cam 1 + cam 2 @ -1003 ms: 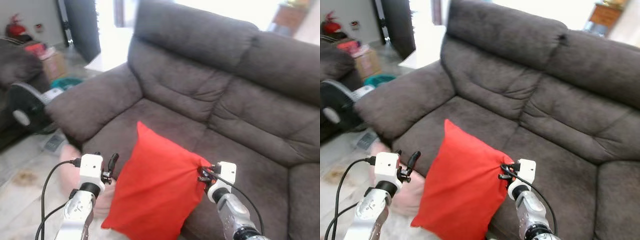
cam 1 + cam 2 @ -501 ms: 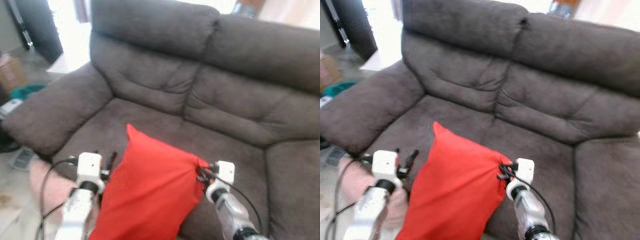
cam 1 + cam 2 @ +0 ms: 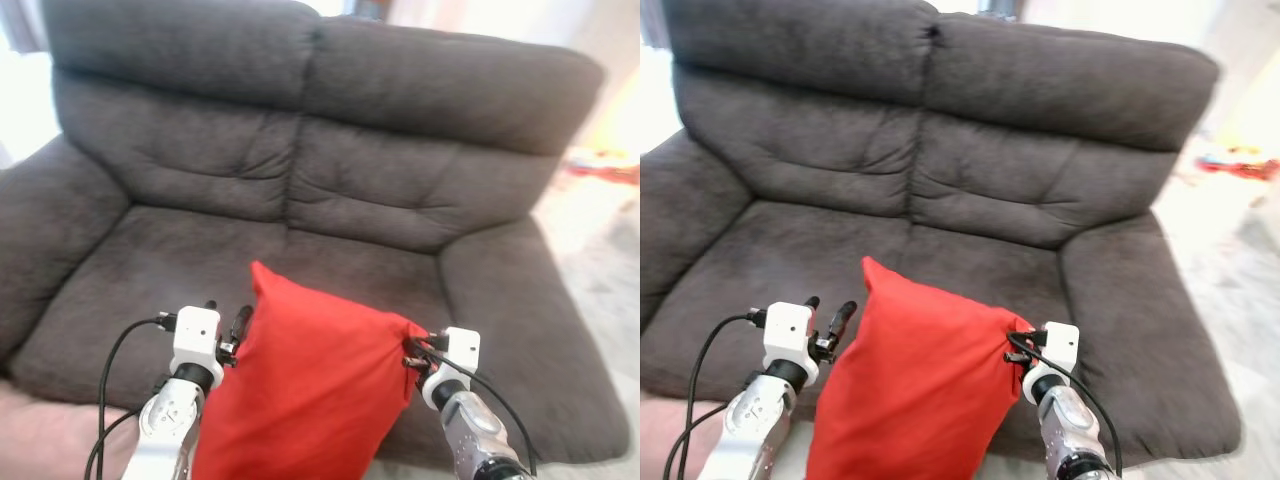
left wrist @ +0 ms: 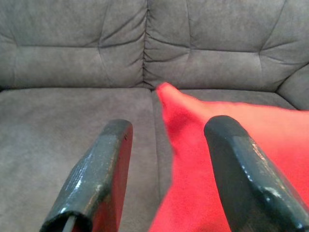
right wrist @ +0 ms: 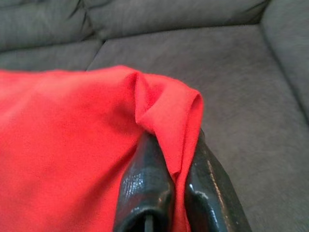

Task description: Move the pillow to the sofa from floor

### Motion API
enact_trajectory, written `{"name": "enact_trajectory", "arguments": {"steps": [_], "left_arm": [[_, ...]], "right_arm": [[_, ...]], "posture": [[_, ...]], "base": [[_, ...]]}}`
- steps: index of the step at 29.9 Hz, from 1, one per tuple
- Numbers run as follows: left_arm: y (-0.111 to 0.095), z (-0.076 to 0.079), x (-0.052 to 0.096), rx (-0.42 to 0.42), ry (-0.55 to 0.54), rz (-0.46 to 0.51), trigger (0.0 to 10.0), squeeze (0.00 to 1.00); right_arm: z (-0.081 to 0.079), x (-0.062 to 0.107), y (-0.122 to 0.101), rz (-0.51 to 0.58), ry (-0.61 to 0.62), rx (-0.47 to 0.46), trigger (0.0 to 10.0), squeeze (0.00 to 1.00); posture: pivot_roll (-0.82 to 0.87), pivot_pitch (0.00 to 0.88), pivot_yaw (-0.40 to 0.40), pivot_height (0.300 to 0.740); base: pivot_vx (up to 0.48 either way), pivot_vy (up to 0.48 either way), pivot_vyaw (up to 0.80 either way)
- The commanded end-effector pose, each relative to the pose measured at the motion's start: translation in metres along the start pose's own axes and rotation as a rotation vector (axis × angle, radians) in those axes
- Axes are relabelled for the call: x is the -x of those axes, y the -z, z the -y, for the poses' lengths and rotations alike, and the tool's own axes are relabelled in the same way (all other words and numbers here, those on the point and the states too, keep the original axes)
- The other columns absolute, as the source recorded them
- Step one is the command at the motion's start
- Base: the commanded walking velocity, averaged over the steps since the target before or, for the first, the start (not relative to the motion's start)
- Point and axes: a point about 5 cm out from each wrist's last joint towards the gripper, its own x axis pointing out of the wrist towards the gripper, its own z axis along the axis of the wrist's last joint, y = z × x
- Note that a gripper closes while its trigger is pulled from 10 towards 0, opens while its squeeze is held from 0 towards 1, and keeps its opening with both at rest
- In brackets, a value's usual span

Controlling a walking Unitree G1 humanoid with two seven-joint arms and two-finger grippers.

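Pale marbled floor [image 3: 590, 250] right of the couch. Blurred red and yellow clutter [image 3: 600, 165] on it near the frame's right edge. Pinkish cushion-like thing [image 3: 50, 440] bottom-left corner.

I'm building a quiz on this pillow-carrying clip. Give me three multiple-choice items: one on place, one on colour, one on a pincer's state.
1. Where is the pillow?
A. flat on the floor
B. held up in front of the sofa seat
C. on the sofa's backrest

2. What colour is the pillow?
A. red
B. blue
C. grey

3. How is the right pincer?
A. open, away from the pillow
B. shut on nothing
C. shut on a pillow corner

Answers: 1 B, it hangs between both arms before the seat; 2 A, the fabric is bright red; 3 C, the right wrist view shows fabric pinched between the fingers, while the left pincer stands open.
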Motion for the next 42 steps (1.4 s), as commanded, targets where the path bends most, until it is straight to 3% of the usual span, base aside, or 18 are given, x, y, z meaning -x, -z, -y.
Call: {"name": "enact_trajectory", "arguments": {"steps": [1,11,15,16,17,24,26,35,42], "left_arm": [[0.001,0.002,0.000,0.019,-0.002,-0.003,10.0,0.00],[-0.001,0.002,0.002,0.020,0.017,0.002,10.0,0.00],[-0.004,0.001,0.002,-0.005,0.037,0.000,10.0,0.00],[-0.007,-0.001,0.002,-0.015,0.057,-0.001,10.0,0.00],[-0.009,-0.002,0.003,-0.013,0.087,-0.003,10.0,0.00],[-0.004,0.002,0.013,-0.012,0.316,-0.102,10.0,0.00],[0.000,0.000,0.021,-0.068,0.415,-0.169,10.0,0.00],[-0.003,-0.011,0.034,-0.189,0.578,-0.277,10.0,0.00],[0.000,-0.015,0.045,-0.233,0.675,-0.346,10.0,0.00]], "right_arm": [[0.009,-0.004,-0.035,0.149,0.030,0.036,10.0,0.00],[0.006,-0.005,-0.037,0.152,0.009,0.078,10.0,0.00],[0.001,-0.007,-0.037,0.120,-0.045,0.181,10.0,0.00],[-0.004,-0.007,-0.037,0.095,-0.111,0.284,10.0,0.00],[-0.007,-0.008,-0.040,0.087,-0.158,0.326,10.0,0.00],[-0.012,-0.008,-0.050,0.078,-0.285,0.426,10.0,0.00],[-0.017,-0.007,-0.051,0.059,-0.369,0.489,10.0,0.00],[-0.024,0.002,-0.042,-0.089,-0.619,0.674,10.0,0.00],[-0.019,0.014,-0.029,-0.234,-0.752,0.768,10.0,0.00]], "posture": [[0.20,0.024,-0.117,0.740],[0.20,0.034,-0.118,0.740],[0.20,0.039,-0.115,0.740],[0.20,0.041,-0.114,0.740],[0.20,0.044,-0.113,0.740],[0.20,0.043,-0.114,0.740],[0.20,0.041,-0.114,0.740],[0.21,0.033,-0.110,0.740],[0.21,0.028,-0.108,0.740]], "base": [[0.000,0.000,-0.78],[0.000,0.000,-0.06],[0.000,0.000,0.00],[0.000,0.000,0.00],[0.000,0.000,0.00],[0.000,0.000,0.00],[0.000,0.000,0.00],[0.000,0.000,0.00],[0.000,0.000,0.00]]}}
